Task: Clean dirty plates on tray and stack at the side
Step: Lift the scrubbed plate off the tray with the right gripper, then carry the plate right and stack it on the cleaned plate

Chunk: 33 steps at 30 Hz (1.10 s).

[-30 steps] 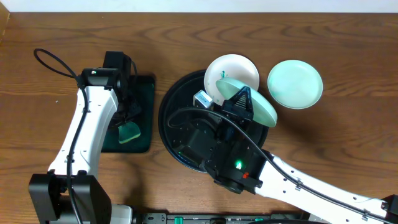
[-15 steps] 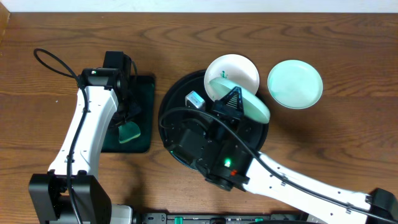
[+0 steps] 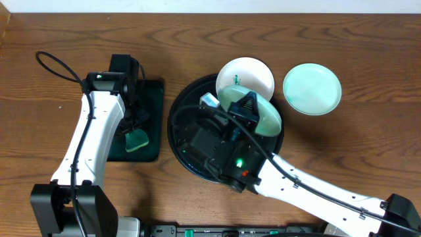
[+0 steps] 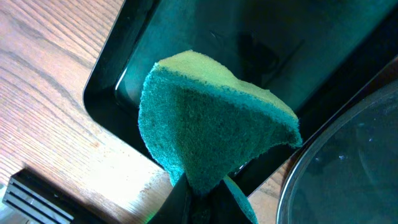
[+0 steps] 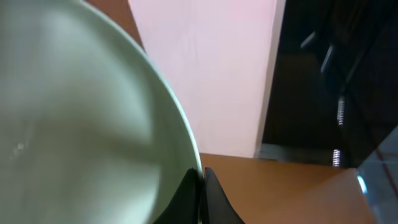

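- One wood table (image 3: pixel 368 52) fills the overhead view, everything sits on it.
- Large round black tray (image 3: pixel 176 125) at centre, mostly covered by the right arm (image 3: pixel 309 191) reaching in from the lower right.
- Left arm (image 3: pixel 89 138) hangs over the small rectangular black tray (image 3: pixel 154 99), just left of the round tray.
- Three plates:
  - held plate (image 3: pixel 266 117), tilted, above the round tray's right half, pale greenish face; fills the left part of the right wrist view (image 5: pixel 74 124).
  - marked plate (image 3: pixel 253 71) at the tray's far edge, overlapping the rim, small green mark near its middle.
  - plain plate (image 3: pixel 312 89) flat on the table, right of the tray, apart from it.
- Green sponge (image 4: pixel 211 130), folded, over the rectangular tray.
- Left gripper (image 4: pixel 199 196) pinched tight on the sponge's lower corner.
- Right gripper (image 5: pixel 200 186) clamped on the held plate's rim, fingers close together.
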{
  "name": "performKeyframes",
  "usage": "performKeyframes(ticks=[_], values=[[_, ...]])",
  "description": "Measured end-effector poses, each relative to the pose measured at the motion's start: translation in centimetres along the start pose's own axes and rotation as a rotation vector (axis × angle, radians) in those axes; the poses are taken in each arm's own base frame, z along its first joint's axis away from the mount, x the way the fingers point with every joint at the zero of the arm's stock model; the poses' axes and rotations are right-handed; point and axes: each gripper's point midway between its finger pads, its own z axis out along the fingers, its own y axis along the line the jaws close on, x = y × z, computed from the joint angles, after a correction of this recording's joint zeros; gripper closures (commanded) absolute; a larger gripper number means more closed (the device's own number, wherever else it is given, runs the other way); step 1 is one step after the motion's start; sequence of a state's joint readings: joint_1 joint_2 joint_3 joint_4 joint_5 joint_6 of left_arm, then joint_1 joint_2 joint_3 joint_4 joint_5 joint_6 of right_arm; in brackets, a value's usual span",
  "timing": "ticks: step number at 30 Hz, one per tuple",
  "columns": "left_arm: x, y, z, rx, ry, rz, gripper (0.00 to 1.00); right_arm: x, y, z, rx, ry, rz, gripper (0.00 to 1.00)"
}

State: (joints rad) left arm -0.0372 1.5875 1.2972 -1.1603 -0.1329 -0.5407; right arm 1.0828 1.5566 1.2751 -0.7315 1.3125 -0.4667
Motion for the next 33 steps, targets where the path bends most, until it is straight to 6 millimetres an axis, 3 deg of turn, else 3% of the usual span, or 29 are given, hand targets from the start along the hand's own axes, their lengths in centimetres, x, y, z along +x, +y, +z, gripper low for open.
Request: performKeyframes(ticks=[7, 12, 19, 22, 28, 33], values=[[0.1, 0.0, 0.0, -0.001, 0.002, 0.004, 0.93, 0.5, 2.9, 0.2, -0.166, -0.012, 0.086, 0.99], [0.1, 0.1, 0.0, -0.002, 0.003, 0.008, 0.93, 0.8, 4.6, 1.3, -0.288, 0.023, 0.27, 0.99], [0.1, 0.1, 0.0, -0.002, 0.003, 0.015, 0.93, 2.7, 5.4, 3.2, -0.353, 0.14, 0.507, 0.99], [0.1, 0.1, 0.0, -0.002, 0.003, 0.016, 0.93, 3.5, 4.3, 4.3, -0.355, 0.191, 0.598, 0.99], [0.1, 0.1, 0.0, -0.002, 0.003, 0.016, 0.93, 4.2, -0.3, 6.6, -0.355, 0.239, 0.816, 0.99], [0.1, 0.1, 0.0, -0.002, 0.003, 0.016, 0.93, 7.2, -4.5, 9.4, -0.334, 0.303, 1.014, 0.99]])
